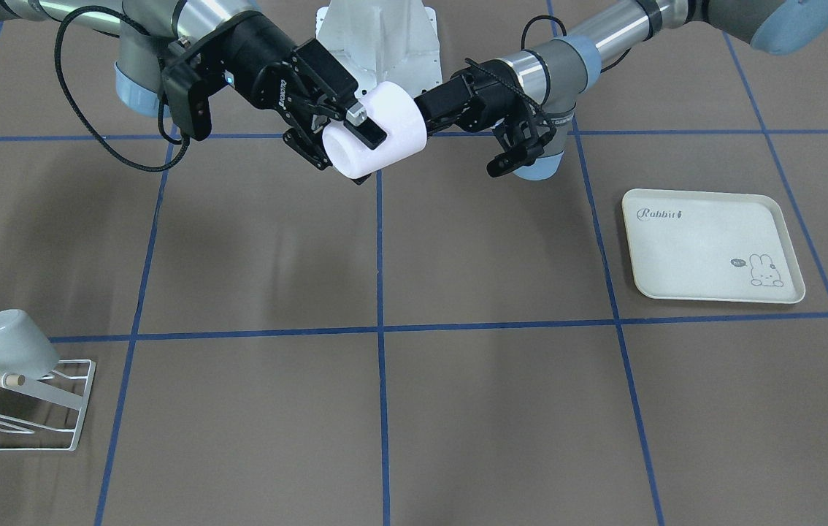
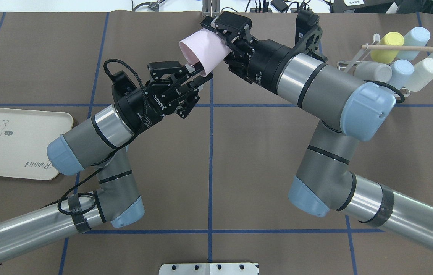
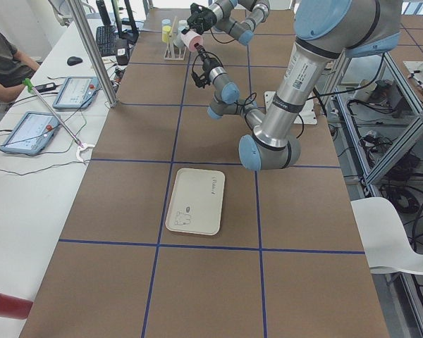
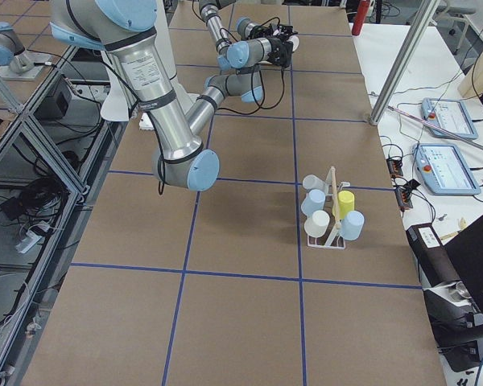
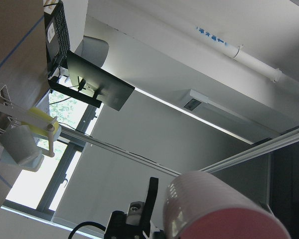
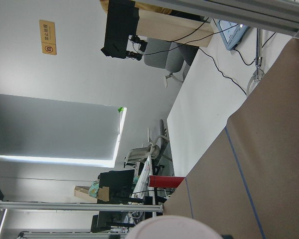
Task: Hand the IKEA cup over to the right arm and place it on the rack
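The IKEA cup (image 1: 396,117), pale pink, hangs on its side in the air over the far middle of the table, between both arms. My right gripper (image 1: 365,156) is shut on the cup's base end, one finger lying across its side. My left gripper (image 2: 204,75) meets the cup (image 2: 201,51) at its open rim, fingers at the wall, starting to open. The left wrist view shows the cup (image 5: 214,209) at the lower right. The right wrist view shows only its edge (image 6: 172,230). The white wire rack (image 2: 348,65) with its wooden rod (image 2: 403,47) stands at the table's far right.
Several cups in yellow, blue, grey and white lean on the rack (image 1: 71,409). A cream rabbit-print tray (image 2: 14,152) lies on the table by my left arm. Blue tape lines cross the brown table. Tablets and a seated person (image 3: 3,56) are at a side desk.
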Robot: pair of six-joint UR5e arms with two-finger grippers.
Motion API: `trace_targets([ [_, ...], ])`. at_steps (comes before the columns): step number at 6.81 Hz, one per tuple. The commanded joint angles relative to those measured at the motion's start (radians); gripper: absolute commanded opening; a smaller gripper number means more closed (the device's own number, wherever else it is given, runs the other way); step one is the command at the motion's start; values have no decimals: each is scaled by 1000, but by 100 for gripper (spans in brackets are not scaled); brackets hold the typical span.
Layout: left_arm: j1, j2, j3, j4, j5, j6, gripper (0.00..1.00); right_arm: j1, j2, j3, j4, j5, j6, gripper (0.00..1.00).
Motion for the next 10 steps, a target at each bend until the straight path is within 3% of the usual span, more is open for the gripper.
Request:
trace_targets([
  [1,-1,4,-8,-3,-5,6,99,10,-1,1,0,0,-1,0],
  [5,-5,9,-11,-9,-12,6,99,47,-9,1,-6,-1,-11,0],
  [8,-16,30,-23,-5,-15,8,99,130,-120,11,-13,-3,-140,0],
  [9,-25,35,-23,-3,-15,9,99,170,-154,13,-29,-1,-190,0],
  [10,-36,38,-23,0,-17,40,99,206,-161,25,-117,-9,-261,0],
])
